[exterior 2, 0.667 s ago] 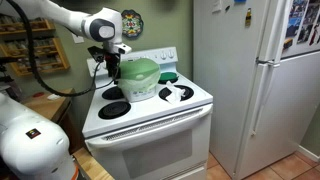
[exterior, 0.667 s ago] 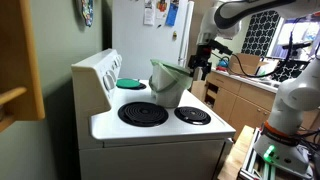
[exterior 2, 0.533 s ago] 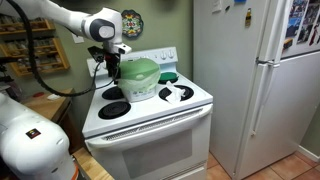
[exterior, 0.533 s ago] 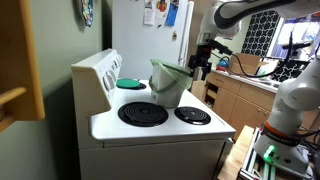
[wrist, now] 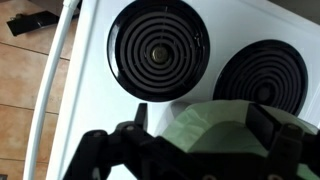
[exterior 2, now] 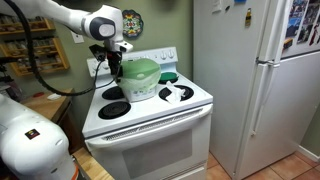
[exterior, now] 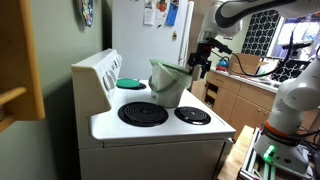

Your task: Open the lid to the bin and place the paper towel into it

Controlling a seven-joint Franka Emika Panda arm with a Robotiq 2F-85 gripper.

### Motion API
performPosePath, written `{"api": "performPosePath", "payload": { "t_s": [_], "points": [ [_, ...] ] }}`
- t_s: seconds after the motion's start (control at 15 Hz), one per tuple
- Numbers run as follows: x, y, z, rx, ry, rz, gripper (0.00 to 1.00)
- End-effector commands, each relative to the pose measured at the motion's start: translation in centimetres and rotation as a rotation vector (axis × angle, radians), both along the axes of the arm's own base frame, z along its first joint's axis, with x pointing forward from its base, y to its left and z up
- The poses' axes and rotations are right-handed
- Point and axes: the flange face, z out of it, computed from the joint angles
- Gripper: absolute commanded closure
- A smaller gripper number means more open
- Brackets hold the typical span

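The pale green bin (exterior: 172,90) stands on the white stove, between the burners, in both exterior views (exterior 2: 140,86). Its domed lid (exterior 2: 140,68) sits on top; I cannot tell whether it is lifted. My gripper (exterior: 198,66) hangs at the bin's top edge, on the side toward the stove's front (exterior 2: 113,68). In the wrist view the gripper (wrist: 200,118) is open, with its right dark finger over the green lid (wrist: 215,128) and its left one beyond the edge. The left finger stands clear of the plastic. A crumpled white paper towel shows on a burner in one exterior view.
The stove top (exterior: 150,128) has dark coil burners (wrist: 157,50) around the bin. A teal flat disc (exterior: 130,83) lies on a back burner. A white fridge (exterior 2: 255,80) stands beside the stove. Wooden cabinets and a counter (exterior: 235,100) are behind the arm.
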Motion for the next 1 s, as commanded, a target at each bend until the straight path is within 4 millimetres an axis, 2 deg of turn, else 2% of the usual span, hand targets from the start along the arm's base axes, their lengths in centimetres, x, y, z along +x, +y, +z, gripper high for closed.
{"api": "performPosePath", "payload": {
  "t_s": [0.0,0.13,0.2,0.33,0.6,0.67,0.93],
  "points": [
    [-0.6,-2.9,2.2,0.009,-0.113,-0.074,0.00],
    [-0.4,-5.0,2.6,0.064,-0.122,-0.084,0.00],
    [0.4,-3.2,2.6,0.029,-0.099,-0.074,0.00],
    [0.4,-4.8,3.1,0.043,-0.115,-0.083,0.00],
    [0.3,-5.0,3.0,0.045,-0.114,-0.084,0.00],
    [0.5,-5.6,2.9,0.050,-0.110,-0.095,0.00],
    [1.2,-10.1,3.3,0.116,-0.174,-0.149,0.00]
  ]
}}
